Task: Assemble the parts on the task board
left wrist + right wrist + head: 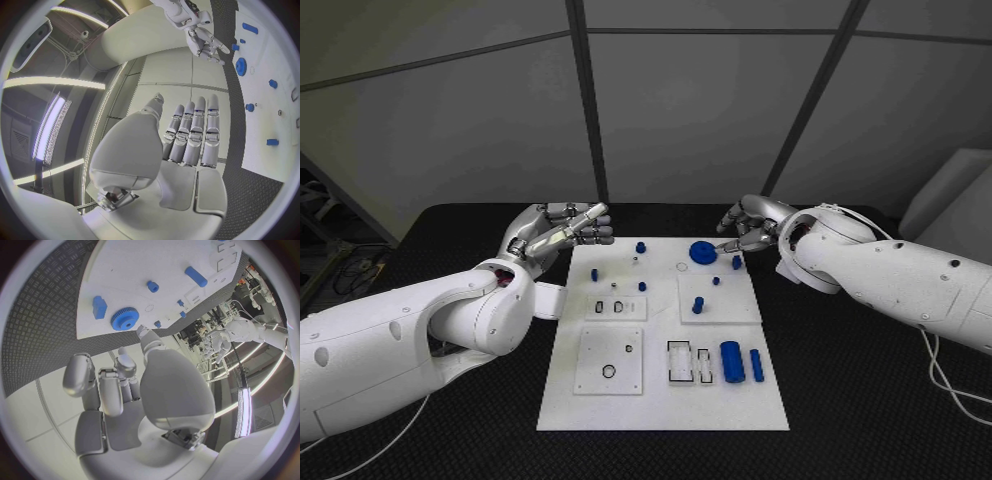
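- Left hand hovers at the far left corner of the task board, fingers straight, side by side, holding nothing; the left wrist view shows its palm bare.
- Right hand hovers just beyond the board's far right corner with its fingers curled inward and nothing between them; the right wrist view shows its thumb pointing toward the gear.
- One black table carries everything.
- One task board, a long white plate, lies in the middle of the table and runs from near to far.
- Three raised white tiles sit on the board: one at the near left, one smaller left of centre, one right of centre.
- One blue gear lies flat on the far part of the board, close to the right hand and apart from it.
- Two blue cylinders lie at the near right of the board side by side: a thick one and a thin one.
- Two dark-outlined rectangular slots sit just left of the thick cylinder.
- One blue peg stands upright on the right tile.
- Several small blue pieces are scattered across the far half: I count about six, among them one at the far middle and one beside the gear; some are too small to tell apart.
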Action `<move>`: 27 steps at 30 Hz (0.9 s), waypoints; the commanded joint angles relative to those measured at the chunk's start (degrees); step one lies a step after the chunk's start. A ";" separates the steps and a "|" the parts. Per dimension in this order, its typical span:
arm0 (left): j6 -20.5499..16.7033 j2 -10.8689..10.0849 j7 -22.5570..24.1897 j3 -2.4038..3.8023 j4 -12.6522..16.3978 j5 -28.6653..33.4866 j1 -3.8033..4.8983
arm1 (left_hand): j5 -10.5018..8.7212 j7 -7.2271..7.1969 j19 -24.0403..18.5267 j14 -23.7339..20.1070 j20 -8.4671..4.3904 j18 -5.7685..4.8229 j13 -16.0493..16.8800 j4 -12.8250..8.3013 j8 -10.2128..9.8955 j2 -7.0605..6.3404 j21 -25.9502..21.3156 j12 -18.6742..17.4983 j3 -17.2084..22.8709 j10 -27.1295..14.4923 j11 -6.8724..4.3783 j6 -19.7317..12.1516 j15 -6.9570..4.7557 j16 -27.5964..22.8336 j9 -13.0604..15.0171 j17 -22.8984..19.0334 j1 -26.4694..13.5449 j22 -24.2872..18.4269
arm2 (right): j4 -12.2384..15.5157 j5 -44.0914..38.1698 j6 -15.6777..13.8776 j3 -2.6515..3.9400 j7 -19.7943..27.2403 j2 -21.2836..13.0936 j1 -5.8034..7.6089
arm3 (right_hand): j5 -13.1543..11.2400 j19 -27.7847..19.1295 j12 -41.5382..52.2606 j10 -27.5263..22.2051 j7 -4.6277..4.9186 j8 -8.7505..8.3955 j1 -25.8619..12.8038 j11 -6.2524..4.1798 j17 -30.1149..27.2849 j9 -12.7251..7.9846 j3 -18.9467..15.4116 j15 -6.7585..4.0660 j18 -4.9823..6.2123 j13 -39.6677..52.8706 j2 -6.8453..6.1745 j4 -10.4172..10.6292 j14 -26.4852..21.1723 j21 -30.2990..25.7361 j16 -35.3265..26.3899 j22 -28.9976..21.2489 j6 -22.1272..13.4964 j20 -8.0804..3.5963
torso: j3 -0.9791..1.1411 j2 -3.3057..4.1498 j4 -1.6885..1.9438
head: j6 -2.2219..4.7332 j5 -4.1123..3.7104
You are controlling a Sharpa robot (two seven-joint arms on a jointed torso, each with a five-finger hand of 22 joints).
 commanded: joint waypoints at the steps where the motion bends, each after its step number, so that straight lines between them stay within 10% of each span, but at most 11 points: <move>1: 0.82 0.18 0.24 0.05 -0.13 -0.64 0.07 | -0.17 -0.07 -0.43 0.34 -0.10 -0.57 0.02 -0.36 -0.25 0.47 -0.27 0.32 0.02 0.31 -0.04 0.31 0.01 -0.30 0.04 0.05 0.03 -0.09 | -1.73 1.50 3.57 0.06 -1.01 1.32 0.15 | 0.26 0.20 0.45 -0.48 0.02 0.35 0.73 0.23 7.50 0.07 -0.20 0.37 -0.53 0.48 0.01 0.36 4.47 0.29 0.23 0.16 -0.63 0.23 | 0.03 0.11 0.15 | -0.11 0.06; 27: 0.91 0.69 0.02 0.05 -0.63 -0.64 0.07 | -0.17 -0.06 -0.46 0.43 -0.10 -0.55 -0.04 -0.38 -0.33 0.46 -0.29 0.17 -0.03 0.23 -0.03 0.30 -0.01 -0.35 0.02 0.10 0.00 -0.11 | -7.99 -0.79 7.21 0.03 -1.58 7.34 0.14 | 0.10 0.67 3.60 0.80 0.25 1.43 2.20 0.50 9.55 0.20 -0.41 0.67 -0.70 4.27 0.94 1.03 4.84 0.85 1.07 1.18 -1.34 0.54 | 0.07 0.06 -0.02 | -0.94 0.29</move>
